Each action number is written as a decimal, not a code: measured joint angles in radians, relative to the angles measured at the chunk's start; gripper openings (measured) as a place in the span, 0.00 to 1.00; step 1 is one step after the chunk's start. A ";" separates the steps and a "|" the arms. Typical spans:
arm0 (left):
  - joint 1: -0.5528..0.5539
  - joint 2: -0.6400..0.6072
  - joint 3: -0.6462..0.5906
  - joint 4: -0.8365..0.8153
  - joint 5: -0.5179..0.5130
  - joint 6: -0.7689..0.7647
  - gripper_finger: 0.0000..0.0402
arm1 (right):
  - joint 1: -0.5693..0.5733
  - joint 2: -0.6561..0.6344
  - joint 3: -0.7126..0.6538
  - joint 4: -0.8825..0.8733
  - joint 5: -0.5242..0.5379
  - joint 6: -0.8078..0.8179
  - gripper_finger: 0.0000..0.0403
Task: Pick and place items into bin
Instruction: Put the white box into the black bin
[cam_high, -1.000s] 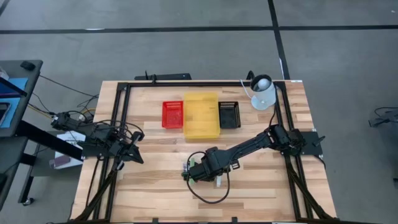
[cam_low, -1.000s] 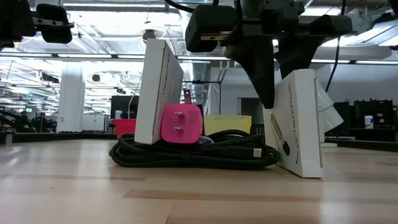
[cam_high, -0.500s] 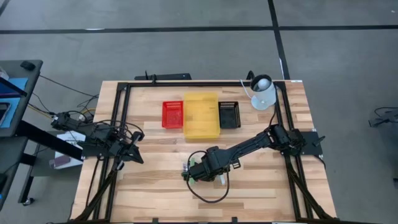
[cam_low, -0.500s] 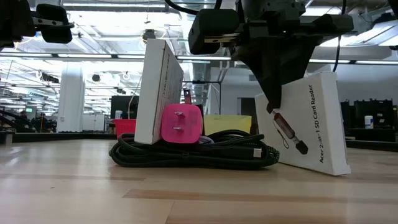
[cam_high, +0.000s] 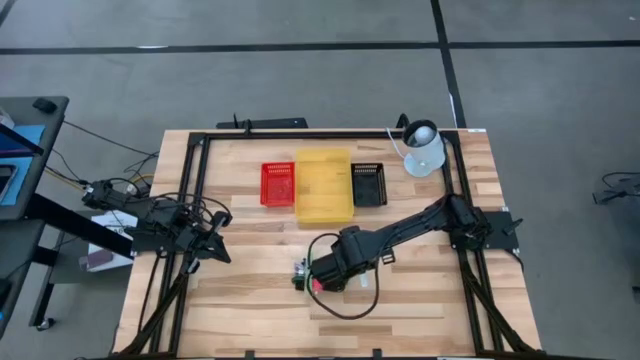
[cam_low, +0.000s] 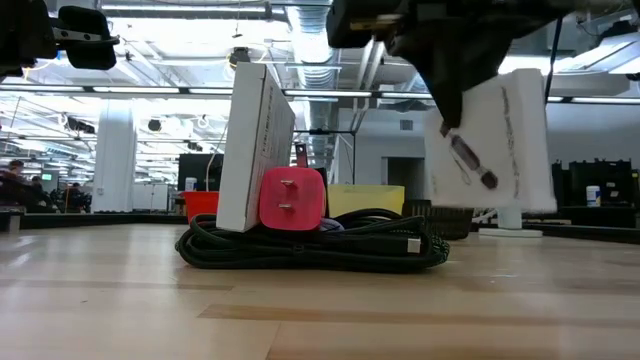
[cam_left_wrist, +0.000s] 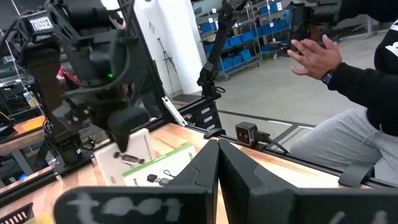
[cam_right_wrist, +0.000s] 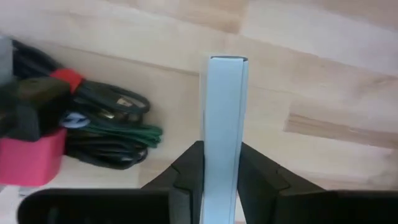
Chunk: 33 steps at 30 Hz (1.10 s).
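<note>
My right gripper (cam_high: 335, 272) is over the middle of the table, shut on a flat white card-reader box (cam_low: 497, 140) that hangs clear of the wood. To its left lies the pile of items. A second white box with a green stripe (cam_low: 256, 145) stands on edge on coiled black cords (cam_low: 315, 245), with a pink-red plug block (cam_low: 292, 200) leaning against it. The cords (cam_right_wrist: 106, 124) and the block (cam_right_wrist: 31, 163) also show in the right wrist view. My left gripper (cam_high: 217, 247) waits shut at the table's left edge. My right gripper pinches the white box between its two fingers (cam_right_wrist: 186, 177), one on each broad face, so only the narrow edge (cam_right_wrist: 222, 146) shows between them. The fingers come from above, pointing down, at the box's upper part (cam_low: 455, 95). The box hangs roughly upright, lifted clear of the table.
Red bin (cam_high: 278, 184), yellow bin (cam_high: 323, 185) and black bin (cam_high: 368, 184) stand in a row toward the far edge. A white lamp (cam_high: 422, 148) is at the far right corner. Bare wood lies near and left of the pile. A person's hand (cam_left_wrist: 317, 55) shows beyond the table.
My right gripper has risen and shifted slightly toward the table's right and far side. The white box first leaned edge-on with a corner on the table, then turned its printed face toward the low camera, and now hangs lifted clear. The pile stayed put.
</note>
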 joint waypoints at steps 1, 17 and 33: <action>0.000 0.000 0.000 0.000 0.000 0.000 0.00 | -0.004 -0.008 0.000 -0.002 0.002 -0.001 0.18; 0.000 0.006 0.000 -0.001 -0.004 0.000 0.00 | -0.203 -0.217 -0.001 -0.042 0.110 -0.237 0.17; 0.000 0.006 0.000 -0.001 -0.004 0.000 0.00 | -0.547 -0.319 -0.001 -0.042 0.185 -0.517 0.17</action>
